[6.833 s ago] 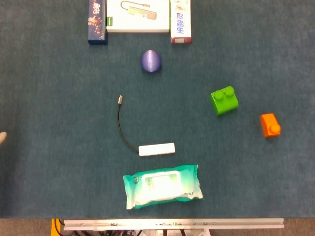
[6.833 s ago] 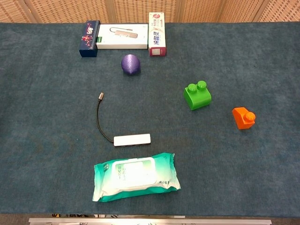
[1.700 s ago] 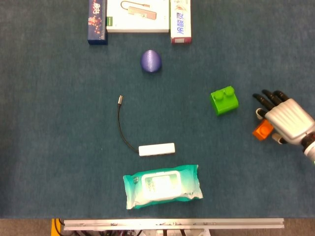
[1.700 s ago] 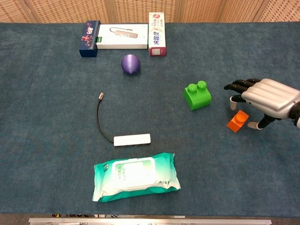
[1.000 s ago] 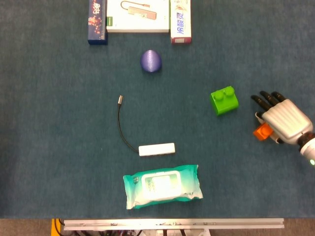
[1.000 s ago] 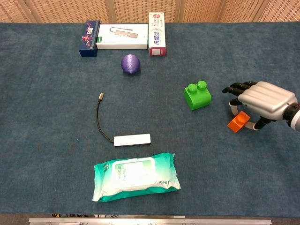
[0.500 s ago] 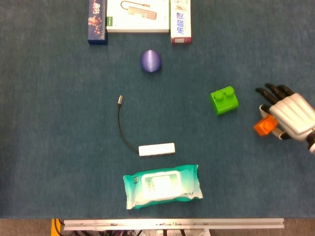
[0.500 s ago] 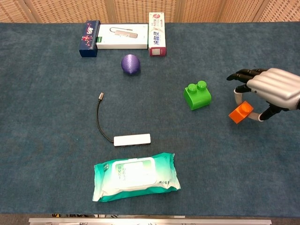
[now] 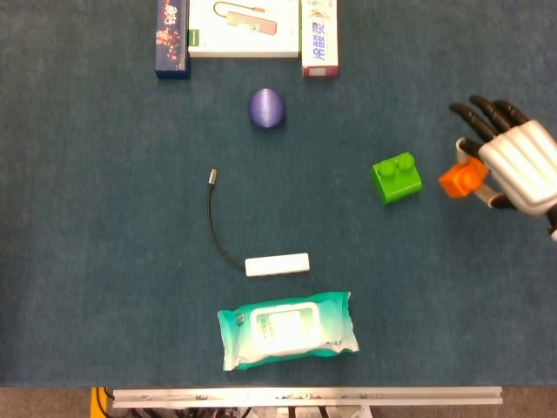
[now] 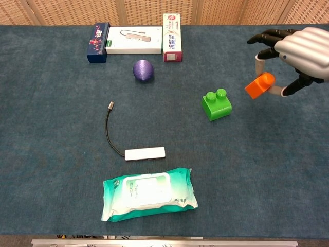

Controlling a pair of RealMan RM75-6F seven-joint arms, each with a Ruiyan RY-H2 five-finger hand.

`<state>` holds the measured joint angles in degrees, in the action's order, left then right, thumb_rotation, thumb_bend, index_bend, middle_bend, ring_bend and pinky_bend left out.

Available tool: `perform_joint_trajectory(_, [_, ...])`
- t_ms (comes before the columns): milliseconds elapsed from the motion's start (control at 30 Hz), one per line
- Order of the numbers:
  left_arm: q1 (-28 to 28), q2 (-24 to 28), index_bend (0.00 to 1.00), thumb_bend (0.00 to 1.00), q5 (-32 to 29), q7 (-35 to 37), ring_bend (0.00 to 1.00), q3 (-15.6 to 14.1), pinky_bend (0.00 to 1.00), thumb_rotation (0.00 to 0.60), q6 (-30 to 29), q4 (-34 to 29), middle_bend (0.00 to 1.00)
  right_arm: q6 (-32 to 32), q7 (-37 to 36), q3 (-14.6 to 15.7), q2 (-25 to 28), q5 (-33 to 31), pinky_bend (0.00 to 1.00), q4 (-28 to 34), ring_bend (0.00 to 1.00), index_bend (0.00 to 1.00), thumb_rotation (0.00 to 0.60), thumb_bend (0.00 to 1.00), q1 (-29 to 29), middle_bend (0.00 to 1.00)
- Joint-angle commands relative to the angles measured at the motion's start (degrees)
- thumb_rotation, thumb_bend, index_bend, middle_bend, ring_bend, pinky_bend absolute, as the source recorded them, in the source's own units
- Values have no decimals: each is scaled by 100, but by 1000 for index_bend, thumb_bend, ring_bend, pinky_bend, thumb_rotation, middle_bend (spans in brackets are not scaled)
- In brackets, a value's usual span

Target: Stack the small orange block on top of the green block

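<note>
Chest view shows a table covered in dark blue-green felt-like cloth [image 10: 56, 128], backed by woven tan wicker-patterned panels [image 10: 154, 10] along the far edge; a pale metal rail [image 10: 164, 242] runs along the near edge.

At the far side stand a dark blue printed carton [image 10: 97, 35], a flat white box picturing a cable adapter [image 10: 134, 40] and a tall white-and-red toothpaste-style carton [image 10: 172, 38], side by side; a purple egg-shaped ball [image 10: 143, 70] lies just in front of them; a white slim adapter with a black cable [image 10: 145, 153] lies at mid-table; a teal-and-white soft pack of wet wipes [image 10: 149, 193] lies nearest the rail.

The small orange plastic block [image 10: 259, 85] is a cube with one round stud on top, tilted, raised clear of the cloth; the green plastic two-stud block [image 10: 216, 105] sits on the cloth, studs up, nothing on it; the orange one hangs to its right and higher, apart from it.

The right silver-backed hand with black fingers [image 10: 300, 49] grips the orange block, pinching it between the pale thumb [image 10: 259, 64] on its far-left side and a finger on the other side; the remaining dark fingers [image 9: 484, 117] spread out above it, free; the block pokes out at the hand's left edge in the head view [image 9: 461, 178].

The left hand shows in neither view.
</note>
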<state>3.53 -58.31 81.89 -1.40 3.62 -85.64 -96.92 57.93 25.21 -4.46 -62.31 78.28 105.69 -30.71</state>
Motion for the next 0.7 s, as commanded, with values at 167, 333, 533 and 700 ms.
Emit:
perform_joint_trajectory(167, [-4, 15, 442, 110, -5, 43, 305, 6, 384, 600, 3, 3, 443, -302, 322, -256, 25, -595, 147, 182, 7, 552, 600, 268, -349, 114])
perform_joint_trajectory(333, [-9, 33, 443, 110, -36, 91, 305, 24, 384, 600, 5, 12, 443, -452, 551, -351, -106, -1040, 147, 141, 7, 567, 600, 268, -576, 114])
perform_joint_trajectory(533, [-10, 54, 442, 110, -55, 137, 305, 35, 384, 600, 16, 12, 443, -613, 843, -421, -304, -1610, 147, 37, 7, 569, 600, 268, -884, 113])
perform_joint_trajectory(700, [-22, 75, 443, 110, -53, 199, 305, 46, 384, 600, -6, 16, 443, -671, 1096, -392, -491, -2044, 147, -62, 7, 569, 600, 268, -1110, 113])
